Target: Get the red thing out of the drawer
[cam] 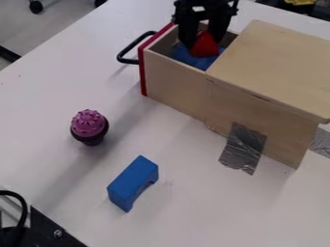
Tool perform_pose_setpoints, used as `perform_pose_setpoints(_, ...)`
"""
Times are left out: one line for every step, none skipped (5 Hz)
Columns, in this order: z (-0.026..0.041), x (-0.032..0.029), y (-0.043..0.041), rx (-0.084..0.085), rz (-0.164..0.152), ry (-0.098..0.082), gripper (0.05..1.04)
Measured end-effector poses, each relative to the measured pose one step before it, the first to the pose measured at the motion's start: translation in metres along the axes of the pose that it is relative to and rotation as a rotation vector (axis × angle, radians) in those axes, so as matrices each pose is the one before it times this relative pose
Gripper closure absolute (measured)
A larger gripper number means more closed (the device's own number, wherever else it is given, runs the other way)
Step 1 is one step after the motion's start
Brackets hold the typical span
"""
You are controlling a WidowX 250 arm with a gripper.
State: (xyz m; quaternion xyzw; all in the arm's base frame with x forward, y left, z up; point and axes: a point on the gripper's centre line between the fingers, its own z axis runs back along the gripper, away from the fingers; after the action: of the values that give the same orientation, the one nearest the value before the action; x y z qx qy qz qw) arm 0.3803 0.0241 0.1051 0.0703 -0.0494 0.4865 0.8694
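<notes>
— Camera view: see the red thing (204, 46) anywhere?

— Yes, near the top edge, at the open part of the drawer (171, 77), over the blue stuff (188, 58) inside.

— Looks like what?

— Like a small cone or pyramid, narrow at the top, wider toward the bottom. Bright, plain red, with no pattern to make out. Partly hidden at the sides by black fingers. Can't tell the full shape.

— Touching the blue stuff?

— Can't tell from here.

— And the gripper (204, 40)?

— Hanging down from the top edge, with a finger to each side of the red thing. Closed on the red thing, gripping near the narrow top.

— More about the drawer?

— Wooden, with a red front and a black handle (130, 48), sticking out from under the wooden lid (274, 62).

— Anything on the table (58, 91)?

— Yes: well apart from the drawer, a purple toy (89, 124), bumpy on top and dark below. Nearer the bottom edge, a blue block (133, 181) with a curved notch. Also silver tape (243, 147), running from the wooden side down onto the table.
</notes>
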Motion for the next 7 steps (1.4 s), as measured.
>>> perform_pose_setpoints(0.01551, -0.00109, 0.00590, -0.0100, -0.0978, -0.0200, 0.363)
perform_pose_setpoints(0.01067, -0.00766, 0.01272, -0.0113, -0.1034, -0.0140, 0.363)
perform_pose_setpoints(0.00240, -0.01506, 0.01825, -0.0088, -0.0904, 0.0114, 0.363)
perform_pose_setpoints(0.00176, -0.01230, 0.01971, -0.0229, -0.0767, 0.0041, 0.363)
perform_pose_setpoints(-0.00344, -0.00804, 0.01962, -0.0112, -0.0337, 0.0206, 0.363)
perform_pose_setpoints(-0.00519, -0.00615, 0.01876, 0.0087, -0.0043, 0.0087, 0.363)
perform_pose_setpoints(-0.00880, -0.00601, 0.02279, 0.0041, 0.0063, 0.0217, 0.363)
